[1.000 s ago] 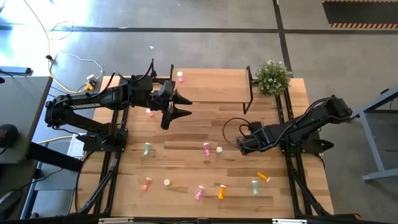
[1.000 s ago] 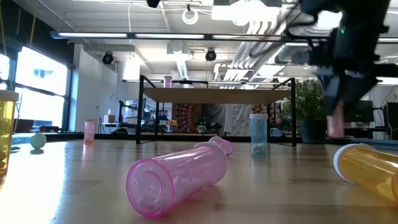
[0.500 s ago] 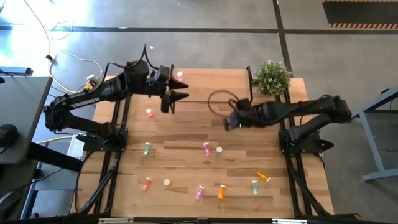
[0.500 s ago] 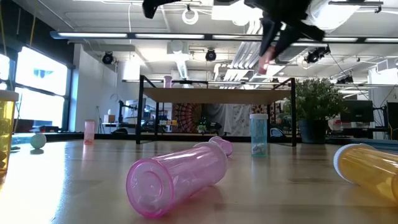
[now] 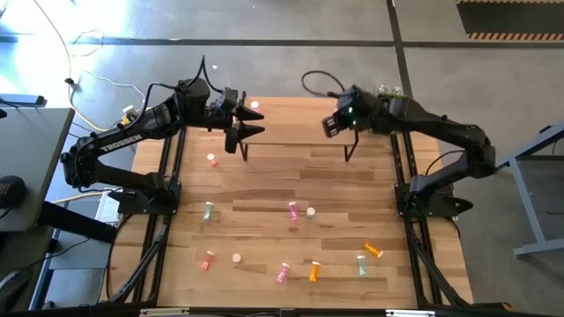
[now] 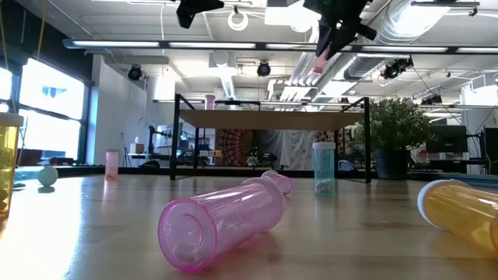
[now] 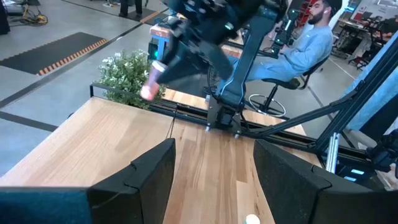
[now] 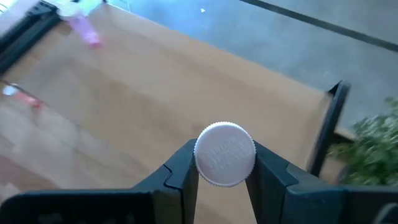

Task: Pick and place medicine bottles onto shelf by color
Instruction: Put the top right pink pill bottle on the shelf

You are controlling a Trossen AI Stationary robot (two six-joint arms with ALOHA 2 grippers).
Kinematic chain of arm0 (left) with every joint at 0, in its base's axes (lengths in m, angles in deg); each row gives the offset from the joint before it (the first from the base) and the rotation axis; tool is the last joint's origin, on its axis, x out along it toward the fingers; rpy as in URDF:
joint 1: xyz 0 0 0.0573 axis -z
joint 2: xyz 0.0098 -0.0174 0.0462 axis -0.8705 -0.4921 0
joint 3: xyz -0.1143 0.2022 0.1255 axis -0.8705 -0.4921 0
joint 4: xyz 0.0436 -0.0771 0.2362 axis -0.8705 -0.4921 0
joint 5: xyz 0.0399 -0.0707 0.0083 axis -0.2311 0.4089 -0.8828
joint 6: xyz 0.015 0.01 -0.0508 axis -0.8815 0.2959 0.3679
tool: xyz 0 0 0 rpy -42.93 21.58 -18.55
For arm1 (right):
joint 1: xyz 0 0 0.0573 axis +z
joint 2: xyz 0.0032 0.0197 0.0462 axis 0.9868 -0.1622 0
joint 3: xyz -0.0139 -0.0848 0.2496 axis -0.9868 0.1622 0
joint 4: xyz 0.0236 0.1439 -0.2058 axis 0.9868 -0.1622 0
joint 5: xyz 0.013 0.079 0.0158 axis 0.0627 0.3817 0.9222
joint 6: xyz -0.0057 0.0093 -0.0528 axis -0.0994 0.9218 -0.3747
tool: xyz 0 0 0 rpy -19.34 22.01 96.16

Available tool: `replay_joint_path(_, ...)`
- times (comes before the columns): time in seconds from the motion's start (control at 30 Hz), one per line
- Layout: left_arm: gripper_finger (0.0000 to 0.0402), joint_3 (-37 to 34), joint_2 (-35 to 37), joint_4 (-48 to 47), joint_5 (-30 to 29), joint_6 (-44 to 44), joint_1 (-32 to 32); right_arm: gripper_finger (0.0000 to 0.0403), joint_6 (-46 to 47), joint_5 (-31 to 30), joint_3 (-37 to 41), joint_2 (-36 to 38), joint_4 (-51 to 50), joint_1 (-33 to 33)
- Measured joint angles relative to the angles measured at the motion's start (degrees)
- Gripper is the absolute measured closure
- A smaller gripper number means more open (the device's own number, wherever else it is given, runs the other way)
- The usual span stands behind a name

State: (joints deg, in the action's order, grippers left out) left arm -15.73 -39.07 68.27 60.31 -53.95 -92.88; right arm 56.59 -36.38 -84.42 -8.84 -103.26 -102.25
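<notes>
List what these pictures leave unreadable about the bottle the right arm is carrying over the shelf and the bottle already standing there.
- Carried bottle: right wrist view shows only its white cap between the right hand; its body is hidden beneath.
- Same bottle, high view: hidden under the arm.
- Its height above the shelf: low view shows it blurred, without depth.
- Pink bottle on the shelf: too small to read any label.

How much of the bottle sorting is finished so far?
Barely begun. One pink bottle already stands on the shelf at its left end. The right pincer is above the shelf, shut on a pink bottle with a white cap. The left pincer hovers open near the shelf's left end. Roughly ten bottles remain on the table, including a green one and an orange one.
</notes>
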Motion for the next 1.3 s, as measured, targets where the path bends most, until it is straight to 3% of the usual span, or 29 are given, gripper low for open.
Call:
replay_joint_path(0.2,0.0193,0.0,0.0,-0.3,-0.2,0.0,0.0,0.0304,-8.9,8.5,0.0,-1.1,0.0,-9.3)
replay_joint_path(0.43,0.0193,0.0,0.0,-3.7,-0.4,0.0,0.0,0.0304,-17.6,14.5,0.0,-6.9,0.0,-13.2)
replay_joint_path(0.77,0.0193,0.0,0.0,-4.5,-0.6,0.0,0.0,0.0304,-21.2,14.4,0.0,-12.6,-0.4,-15.6)
replay_joint_path(1.3,0.0193,0.0,-0.1,-4.5,-0.6,-0.6,0.0,0.0304,-21.1,12.0,0.0,-13.2,0.1,-17.7)
